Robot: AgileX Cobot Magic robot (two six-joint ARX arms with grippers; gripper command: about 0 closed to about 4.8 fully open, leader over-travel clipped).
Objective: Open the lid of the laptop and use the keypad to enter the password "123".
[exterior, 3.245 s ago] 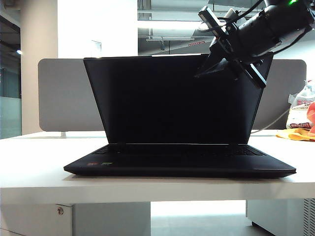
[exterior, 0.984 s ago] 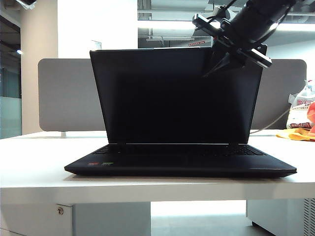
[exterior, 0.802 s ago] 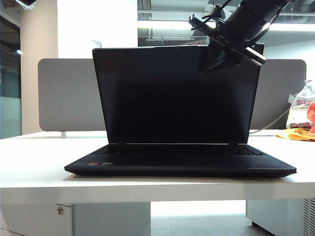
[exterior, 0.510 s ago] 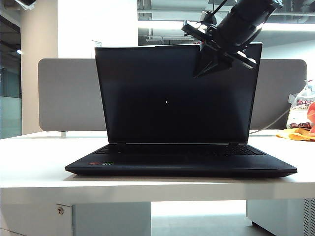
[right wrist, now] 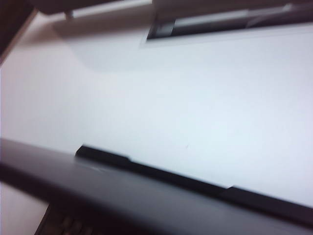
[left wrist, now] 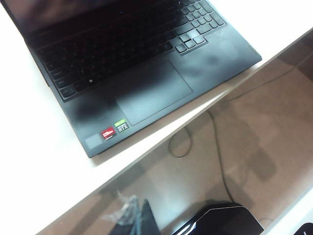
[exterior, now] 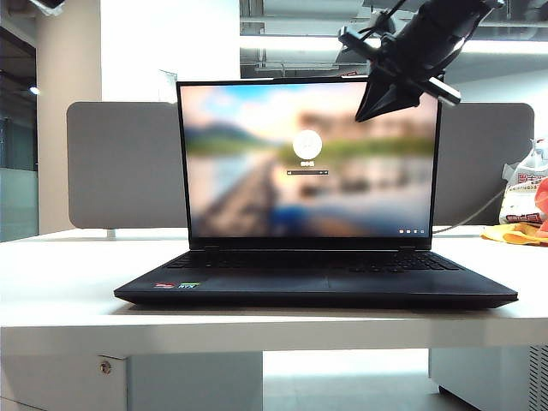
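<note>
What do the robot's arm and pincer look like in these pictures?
Only the right arm shows, in the exterior view: black, rounded, with thin black cables. A flat bar crosses its wrist. The right pincer is black and tapers to a point. The left pincer is not visible.

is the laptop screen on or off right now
On. The laptop screen shows a blurred landscape login picture, with the lid raised.

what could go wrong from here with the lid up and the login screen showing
The shut right gripper hangs at the top right corner of the thin black lid; coming down carelessly it might knock the lid back or scrape the screen. The number keypad keys on the slim black laptop are small and close together, so a wrong digit is likely. The left gripper is out of view and cannot steady it.
</note>
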